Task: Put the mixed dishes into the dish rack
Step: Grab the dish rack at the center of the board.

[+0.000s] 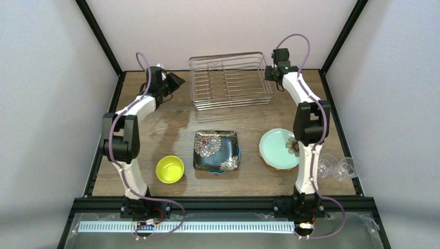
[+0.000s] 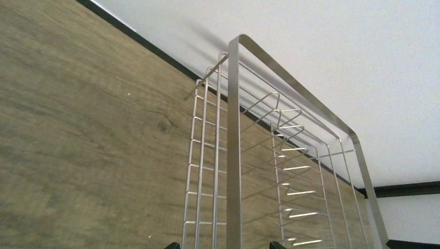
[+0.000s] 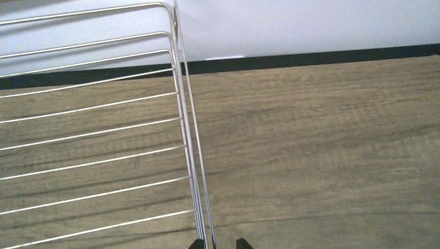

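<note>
1. On my counter, the wire dish rack stands at the far middle.
2. Nearer lie the black square floral plate, the round mint flower plate to its right and the yellow-green bowl to its left.
3. My left pincer gapes wide left of the rack, holding nothing.
4. My right pincer stands partly open astride the rack's right rim wire.

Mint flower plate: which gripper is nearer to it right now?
Right. The right gripper is at the dish rack's right rim, straight beyond the mint flower plate. The left gripper is off the rack's left end, far across the table.
</note>
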Tool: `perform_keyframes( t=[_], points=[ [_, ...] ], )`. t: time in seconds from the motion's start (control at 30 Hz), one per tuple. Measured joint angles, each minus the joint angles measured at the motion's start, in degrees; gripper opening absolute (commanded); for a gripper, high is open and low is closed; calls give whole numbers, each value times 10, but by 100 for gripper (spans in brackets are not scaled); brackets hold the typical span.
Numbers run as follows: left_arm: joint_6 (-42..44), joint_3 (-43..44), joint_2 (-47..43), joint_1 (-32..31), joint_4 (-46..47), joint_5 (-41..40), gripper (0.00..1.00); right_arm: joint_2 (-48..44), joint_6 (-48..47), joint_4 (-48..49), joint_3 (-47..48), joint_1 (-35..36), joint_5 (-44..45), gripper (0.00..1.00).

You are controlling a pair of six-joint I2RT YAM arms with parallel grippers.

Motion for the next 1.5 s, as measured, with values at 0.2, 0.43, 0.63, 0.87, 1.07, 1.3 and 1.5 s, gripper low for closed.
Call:
perform_keyframes(
  t=[0.2,0.43,0.63,0.87,1.07,1.3,1.5],
  points=[
    [-7,57,54,0,6,25,100,44,-5,-6,47,0,-10,37],
    [-9,134,113,-1,2,49,100,73,-9,-17,79,0,-16,37],
    [-4,199,169,-10,-25,63,100,92,-9,-30,105,0,-21,37],
    [-2,232,209,-20,-58,71,100,114,-10,-39,137,0,-25,33],
    [-2,261,230,-23,-70,76,100,120,-10,-47,143,0,-31,32],
    [-2,275,245,-30,-76,79,92,129,-13,-57,151,-1,-36,33],
    [1,281,250,-30,-88,82,69,148,-15,-72,170,-3,-47,25]
  ],
)
